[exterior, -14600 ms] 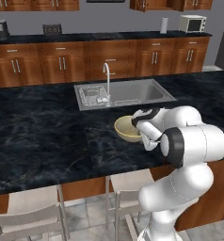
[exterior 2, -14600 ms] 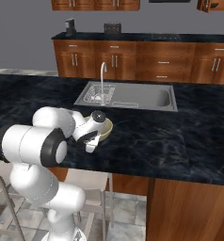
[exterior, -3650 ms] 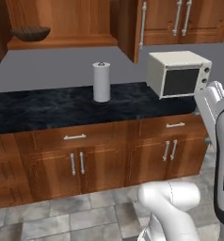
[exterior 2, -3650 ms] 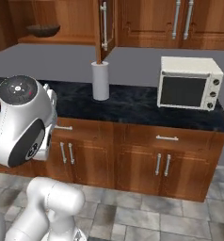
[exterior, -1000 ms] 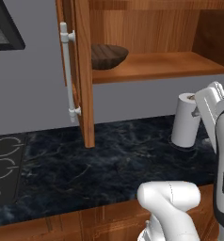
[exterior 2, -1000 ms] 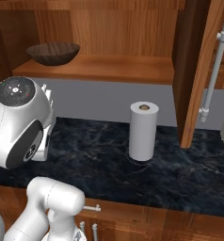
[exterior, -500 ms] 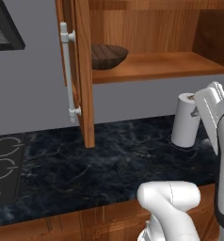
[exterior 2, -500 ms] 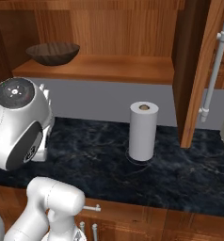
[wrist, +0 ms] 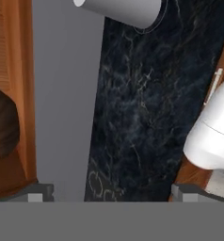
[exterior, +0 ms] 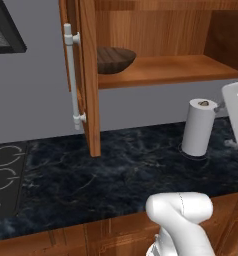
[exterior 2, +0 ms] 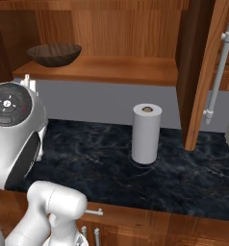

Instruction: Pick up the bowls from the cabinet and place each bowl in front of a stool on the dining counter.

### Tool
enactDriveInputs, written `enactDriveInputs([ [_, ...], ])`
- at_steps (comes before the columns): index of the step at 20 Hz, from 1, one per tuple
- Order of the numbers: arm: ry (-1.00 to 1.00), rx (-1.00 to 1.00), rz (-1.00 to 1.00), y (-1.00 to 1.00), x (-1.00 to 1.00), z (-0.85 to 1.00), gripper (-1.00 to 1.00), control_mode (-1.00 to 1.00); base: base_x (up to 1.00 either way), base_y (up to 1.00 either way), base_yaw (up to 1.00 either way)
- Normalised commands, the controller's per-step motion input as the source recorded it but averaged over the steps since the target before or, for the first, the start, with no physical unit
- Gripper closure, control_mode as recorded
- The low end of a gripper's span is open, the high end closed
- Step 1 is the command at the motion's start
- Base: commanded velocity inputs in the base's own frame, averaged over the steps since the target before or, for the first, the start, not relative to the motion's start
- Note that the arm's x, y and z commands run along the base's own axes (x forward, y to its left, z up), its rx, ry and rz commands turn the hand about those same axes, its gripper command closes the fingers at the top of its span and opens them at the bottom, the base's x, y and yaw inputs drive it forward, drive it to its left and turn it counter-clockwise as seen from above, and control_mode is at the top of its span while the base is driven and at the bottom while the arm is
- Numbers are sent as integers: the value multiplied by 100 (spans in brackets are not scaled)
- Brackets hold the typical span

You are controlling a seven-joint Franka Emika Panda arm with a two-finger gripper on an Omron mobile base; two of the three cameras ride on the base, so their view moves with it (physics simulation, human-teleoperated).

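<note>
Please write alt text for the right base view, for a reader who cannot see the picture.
A dark brown wooden bowl sits at the left end of the shelf in an open wall cabinet of reddish-brown wood. Below it, a white paper towel roll stands upright on a black marble counter. The cabinet door, with its silver bar handle, hangs open at right.

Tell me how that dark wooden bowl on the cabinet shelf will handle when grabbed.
The wooden bowl looks rigid and probably light. Its wide body likely forces a rim pinch, so it may tilt. Sitting low and broad on the shelf, it should slide rather than tip.
</note>
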Motion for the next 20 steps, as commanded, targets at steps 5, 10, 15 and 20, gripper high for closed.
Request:
enactDriveInputs([
  [5, -3, 1, 1, 27, 0, 97, -100, -100, 0, 0, 0],
  [10, -7, 1, 1, 18, 17, 55, -100, -100, 0, 0, 0],
  [15, -3, 5, 7, 9, 55, 18, -100, -100, 0, 0, 0],
  [20, 0, 0, 7, 35, 70, -3, -100, -100, 0, 0, 0],
])
